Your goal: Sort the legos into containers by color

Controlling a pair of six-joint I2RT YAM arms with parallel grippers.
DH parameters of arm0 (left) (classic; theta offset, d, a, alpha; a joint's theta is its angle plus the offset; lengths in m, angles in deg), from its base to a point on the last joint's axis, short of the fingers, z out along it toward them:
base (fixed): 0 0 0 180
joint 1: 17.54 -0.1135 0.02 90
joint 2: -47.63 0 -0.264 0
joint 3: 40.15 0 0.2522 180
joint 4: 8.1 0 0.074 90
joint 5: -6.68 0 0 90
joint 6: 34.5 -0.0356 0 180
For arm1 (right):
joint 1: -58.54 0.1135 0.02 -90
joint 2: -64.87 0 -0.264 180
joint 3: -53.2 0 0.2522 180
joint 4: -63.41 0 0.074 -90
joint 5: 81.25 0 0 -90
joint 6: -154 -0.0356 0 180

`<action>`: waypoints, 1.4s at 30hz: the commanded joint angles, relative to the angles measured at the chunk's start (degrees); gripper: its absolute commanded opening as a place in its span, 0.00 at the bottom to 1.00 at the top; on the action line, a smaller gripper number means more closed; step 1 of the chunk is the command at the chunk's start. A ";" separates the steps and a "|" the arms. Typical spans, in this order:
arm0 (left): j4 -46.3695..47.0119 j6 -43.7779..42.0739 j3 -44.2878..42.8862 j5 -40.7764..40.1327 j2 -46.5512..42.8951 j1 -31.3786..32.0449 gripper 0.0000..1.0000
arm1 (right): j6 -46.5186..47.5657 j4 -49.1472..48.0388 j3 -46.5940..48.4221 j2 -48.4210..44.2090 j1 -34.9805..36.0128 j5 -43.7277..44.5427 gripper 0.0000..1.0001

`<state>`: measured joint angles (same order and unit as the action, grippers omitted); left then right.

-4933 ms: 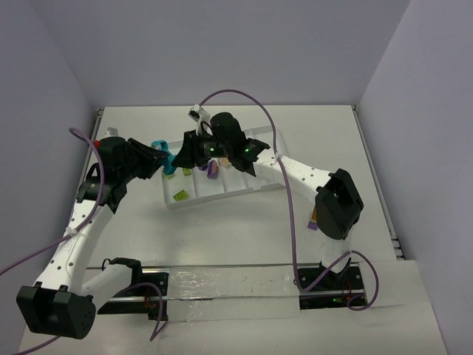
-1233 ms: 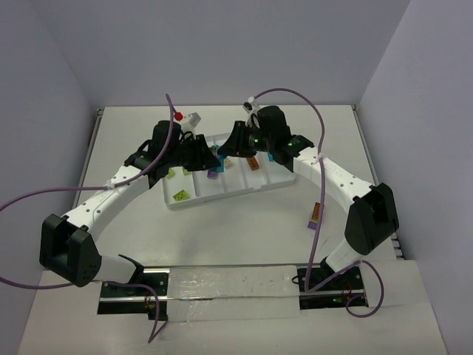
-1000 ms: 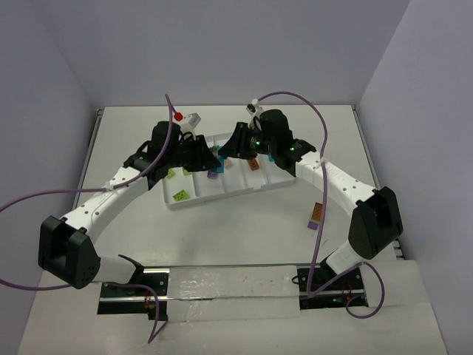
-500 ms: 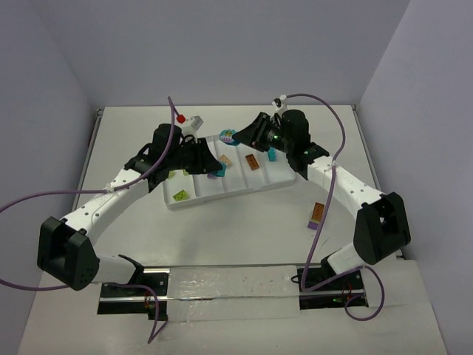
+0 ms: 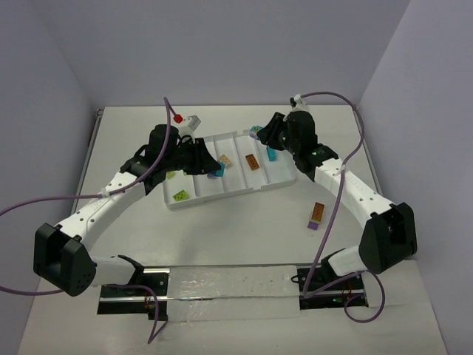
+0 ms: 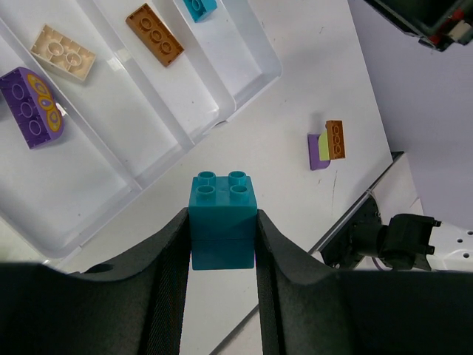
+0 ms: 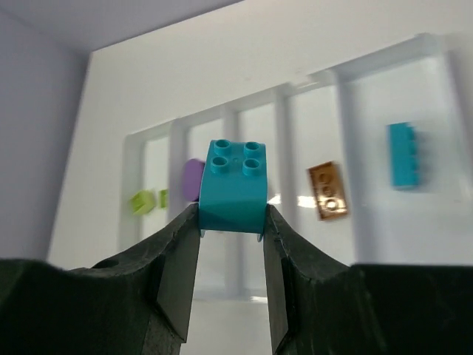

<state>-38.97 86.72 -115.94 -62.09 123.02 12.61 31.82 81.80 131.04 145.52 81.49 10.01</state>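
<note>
Where the bench (image 5: pixel 244 244) runs closest to the arm bases, short of the white tray (image 5: pixel 229 194) and off its right end, a loose stack (image 5: pixel 317 214) lies alone. It is an orange-brown brick joined to a purple piece with a pale yellow-green face, well apart from the tray.

At the tray's near left corner a lime green brick (image 5: pixel 180 195) lies in the leftmost compartment. A second lime piece (image 5: pixel 171 174) shows farther along that same side, half hidden by the left arm (image 5: pixel 111 200).

Over the tray's left half, the left claw (image 6: pixel 222 222) is clenched on a teal square brick (image 6: pixel 222 196). The brick sits studs up with one finger flat against each side, lifted clear of the tray.

Below it the purple brick (image 6: pixel 33 107), tan brick (image 6: pixel 63 53), orange-brown brick (image 6: pixel 154 29) and a teal brick (image 6: pixel 199 7) each lie in a separate compartment, in that order toward the tray's right end.

Above the tray's far edge, toward its right end, the right claw (image 7: pixel 231 214) grips a teal brick with a curved side (image 7: pixel 235 177). Its studs face the wrist camera and it touches nothing else.
</note>
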 commanded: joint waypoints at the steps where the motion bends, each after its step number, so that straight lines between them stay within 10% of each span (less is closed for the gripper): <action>1: 0.99 -0.18 -0.61 -0.07 -0.66 -0.09 0.00 | 7.19 4.66 -0.74 2.51 -1.52 9.07 0.00; 15: 0.46 0.77 -1.09 -1.20 -1.08 -0.09 0.00 | 10.36 7.30 0.40 12.40 -3.55 10.20 0.13; 18: 0.38 0.80 -1.38 -1.35 -0.94 -0.09 0.00 | 10.39 7.54 0.47 13.34 -3.61 10.14 0.58; 21: 0.23 1.03 -1.61 -1.52 -0.86 -0.09 0.00 | 10.39 7.92 0.93 13.22 -3.61 10.17 0.77; 42: 4.09 1.90 -3.80 2.30 3.10 -0.09 0.00 | 10.59 2.82 0.35 -7.17 4.47 -19.92 0.75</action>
<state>-38.26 88.09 -116.54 -61.70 124.95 12.61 42.03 86.69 132.18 140.48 82.01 -3.44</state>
